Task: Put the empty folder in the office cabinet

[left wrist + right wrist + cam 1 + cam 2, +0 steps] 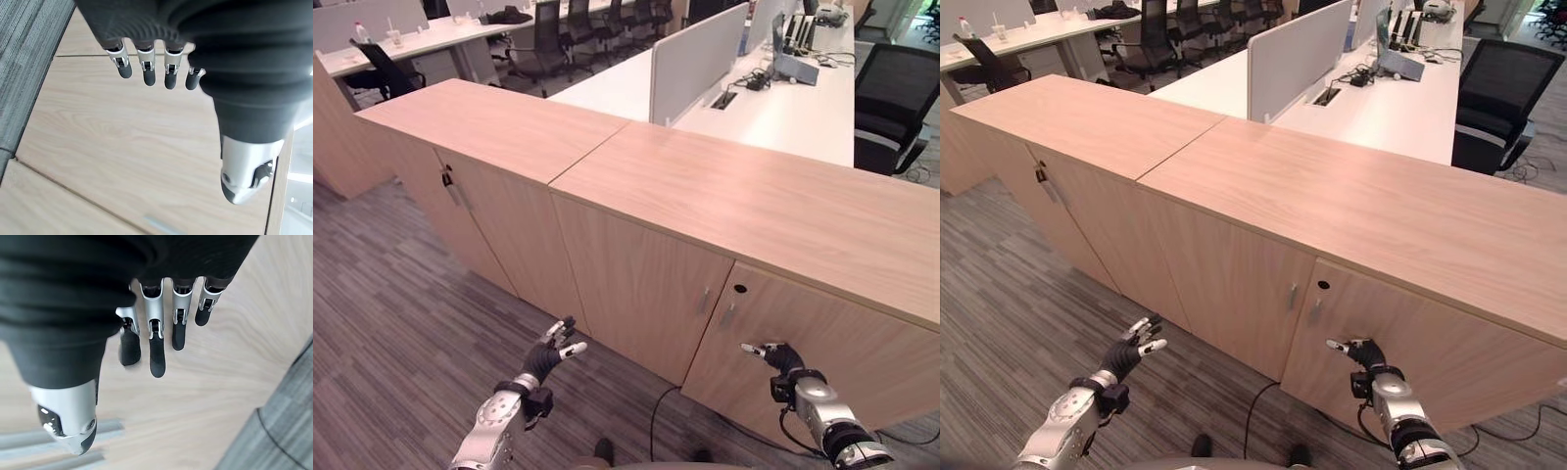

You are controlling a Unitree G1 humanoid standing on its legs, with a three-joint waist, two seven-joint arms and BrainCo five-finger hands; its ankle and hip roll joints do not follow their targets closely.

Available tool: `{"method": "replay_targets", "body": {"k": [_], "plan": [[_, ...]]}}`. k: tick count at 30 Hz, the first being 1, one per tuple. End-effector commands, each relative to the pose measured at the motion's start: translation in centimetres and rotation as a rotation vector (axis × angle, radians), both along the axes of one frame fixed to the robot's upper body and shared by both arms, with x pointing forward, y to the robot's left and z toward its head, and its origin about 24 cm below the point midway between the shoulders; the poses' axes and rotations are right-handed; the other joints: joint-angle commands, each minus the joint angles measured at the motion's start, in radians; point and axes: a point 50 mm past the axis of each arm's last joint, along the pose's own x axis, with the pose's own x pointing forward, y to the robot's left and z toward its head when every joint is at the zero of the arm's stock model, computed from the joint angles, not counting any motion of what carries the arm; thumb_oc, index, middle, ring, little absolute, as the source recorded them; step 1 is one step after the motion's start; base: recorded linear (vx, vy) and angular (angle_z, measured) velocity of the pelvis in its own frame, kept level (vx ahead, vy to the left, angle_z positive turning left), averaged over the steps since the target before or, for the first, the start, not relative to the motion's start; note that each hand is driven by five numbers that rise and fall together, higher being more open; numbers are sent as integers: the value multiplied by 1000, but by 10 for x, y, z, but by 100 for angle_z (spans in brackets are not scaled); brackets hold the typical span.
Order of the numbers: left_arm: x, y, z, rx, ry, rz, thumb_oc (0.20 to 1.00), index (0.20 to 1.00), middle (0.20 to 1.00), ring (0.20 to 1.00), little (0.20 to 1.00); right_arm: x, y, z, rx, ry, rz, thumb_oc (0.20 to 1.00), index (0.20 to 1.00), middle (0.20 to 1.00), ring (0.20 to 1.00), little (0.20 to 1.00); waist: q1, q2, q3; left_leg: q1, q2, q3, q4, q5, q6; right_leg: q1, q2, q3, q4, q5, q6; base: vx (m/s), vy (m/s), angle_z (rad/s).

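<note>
left eye view: the office cabinet (636,284) is a long, low run of light wood units with closed doors, standing on grey carpet (382,313) in front of the robot. i can make out no folder on its top, at its doors or in either hand, so where the folder is cannot be told. two slim metal handles (715,307) sit side by side where the doors of the nearer unit meet, with a small dark lock (739,289) just beside them.

the right hand (771,354) is raised in front of the right door, below and to the right of those handles, with its fingers straight and one pointing toward the door seam; it holds nothing. its own wrist view shows the fingers (156,338) extended and slightly apart over the wood, the handles near the thumb.

the left hand (551,352) is held up lower left, near the foot of the cabinet, palm turned forward, fingers spread wide and empty. in the left wrist view its fingers (148,68) hang loosely straight before the door.

behind the cabinet stand white desks (783,108) with a grey divider panel (695,59) and black office chairs (891,98).
</note>
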Motion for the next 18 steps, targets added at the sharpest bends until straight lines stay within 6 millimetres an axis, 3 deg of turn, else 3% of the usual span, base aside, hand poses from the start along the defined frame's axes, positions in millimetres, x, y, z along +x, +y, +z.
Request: {"method": "replay_targets", "body": {"k": [1,3,5,10,14,18], "plan": [[15,8,12,27,-77,30,1000,1000,1000,1000,1000,55,-6,61,-30,-314,-17,1000,1000,1000,1000,1000,-10,-54,1,110,-33,11,13,-121,-20,167,-50,-15,-82,-80,48,4,-4,3],[14,9,10,36,-73,48,1000,1000,1000,1000,1000,36,4,42,9,-274,-28,1000,1000,1000,1000,1000,-24,-49,0,113,-33,17,13,-123,-20,166,-50,-12,-82,-81,47,6,0,4],[15,11,9,59,-72,75,1000,1000,1000,1000,1000,2,13,9,40,-149,-31,1000,1000,1000,1000,1000,-44,-46,3,118,-31,25,13,-125,-21,163,-50,-6,-82,-80,47,15,-13,-25],[7,16,-2,97,-24,107,1000,1000,1000,1000,1000,-62,24,-39,62,104,-16,1000,1000,1000,1000,1000,-84,-41,6,124,-28,41,13,-129,-20,154,-48,14,-82,-77,46,0,3,-11],[2,18,-11,119,19,122,1000,1000,1000,1000,1000,-79,25,-49,78,168,-29,1000,1000,1000,1000,1000,-107,-40,10,129,-25,60,13,-132,-19,145,-48,33,-82,-72,46,-6,13,-19],[-3,18,-17,137,49,122,1000,1000,1000,1000,1000,-78,22,-49,78,169,-46,1000,1000,1000,1000,1000,-117,-40,15,135,-25,78,13,-135,-17,138,-47,49,-82,-66,47,-15,16,-21]]}}
